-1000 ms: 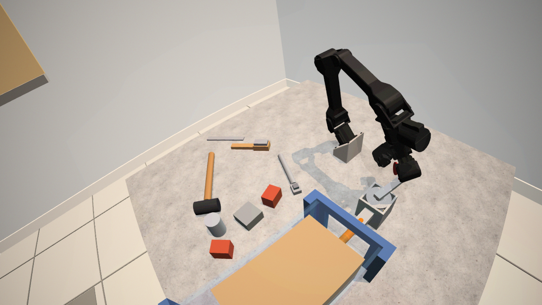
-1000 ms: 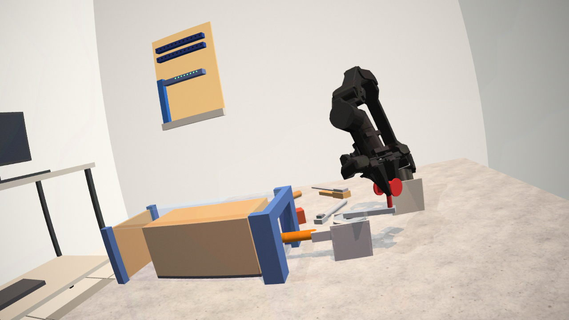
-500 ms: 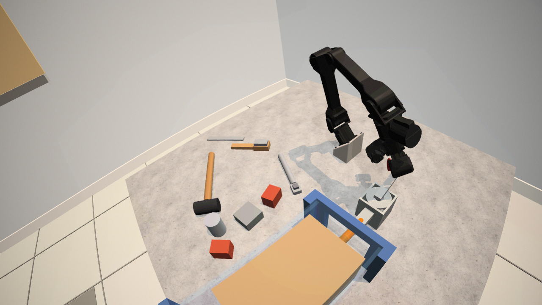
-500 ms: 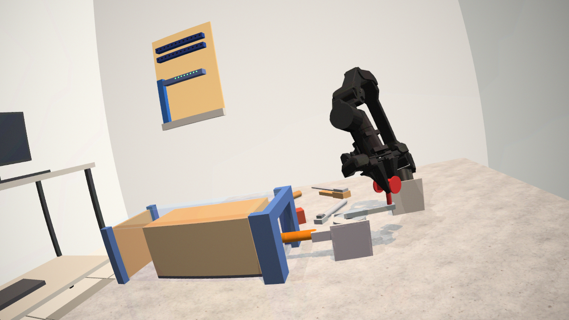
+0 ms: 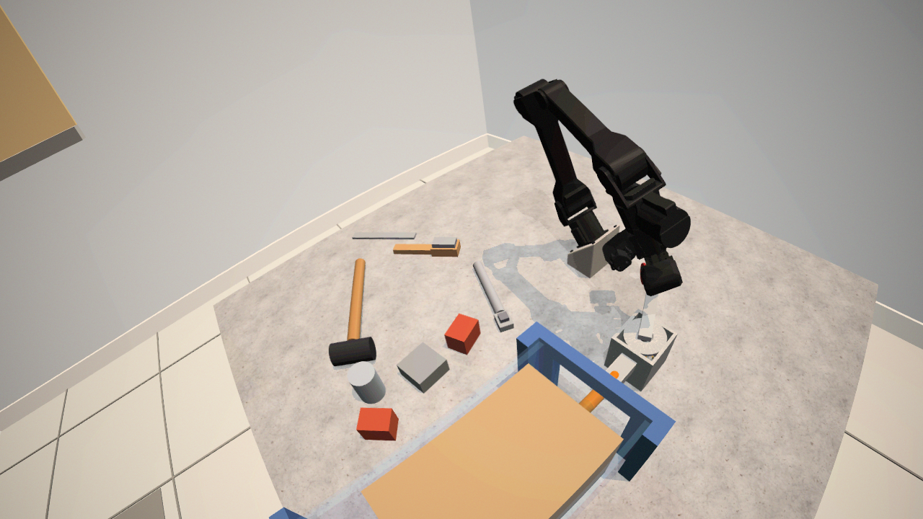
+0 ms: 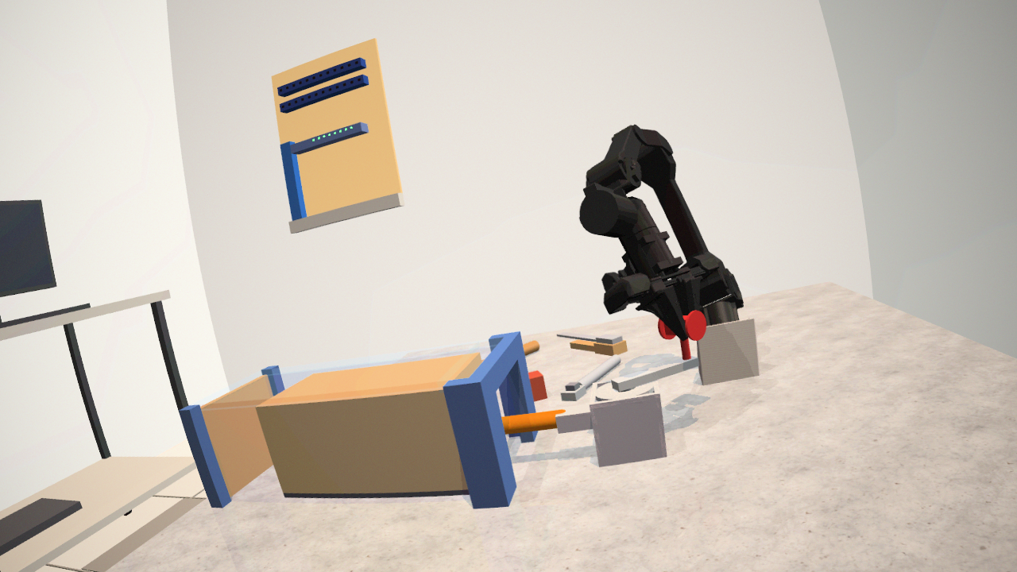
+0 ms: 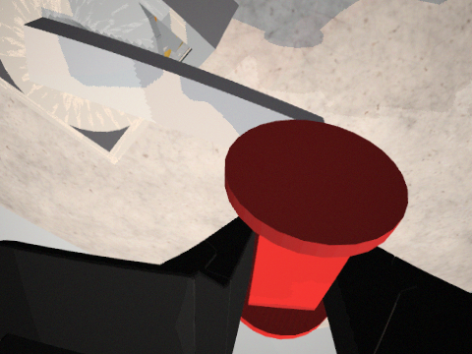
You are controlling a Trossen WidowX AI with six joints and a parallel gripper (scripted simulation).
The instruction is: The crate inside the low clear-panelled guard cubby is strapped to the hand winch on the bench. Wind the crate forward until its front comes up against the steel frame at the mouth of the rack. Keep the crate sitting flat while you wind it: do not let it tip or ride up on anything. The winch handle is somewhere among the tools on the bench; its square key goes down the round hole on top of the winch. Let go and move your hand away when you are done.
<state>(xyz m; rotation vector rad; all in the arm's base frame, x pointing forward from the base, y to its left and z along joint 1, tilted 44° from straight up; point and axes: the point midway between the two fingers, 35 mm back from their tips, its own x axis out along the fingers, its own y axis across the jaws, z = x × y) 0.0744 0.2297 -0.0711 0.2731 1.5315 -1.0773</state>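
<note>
My gripper [image 6: 684, 331] [image 7: 283, 226] is shut on the red knob of the winch handle; the top view shows it partly hidden by the hand. The handle's grey arm [image 6: 655, 374] [image 7: 113, 74] runs over the top of the winch [image 6: 628, 430] [image 5: 657, 361] and slants, its knob end higher. The square key and whether it sits in the hole are hidden. An orange strap [image 5: 591, 399] [image 6: 533, 421] joins winch and crate. The tan crate [image 5: 497, 438] [image 6: 369, 441] sits flat inside the cubby, its front close to the blue frame [image 5: 580, 365] [image 6: 480, 448]; I cannot tell whether they touch.
A grey bar tool [image 5: 488, 287] [image 6: 601, 376] lies beside the winch. A mallet [image 5: 352, 351], a grey cylinder [image 5: 368, 383], a grey block [image 5: 422, 364], two red blocks [image 5: 461, 333] [image 5: 377, 422], a wooden tool [image 5: 412, 249] and a thin strip [image 5: 383, 235] lie further left in the top view.
</note>
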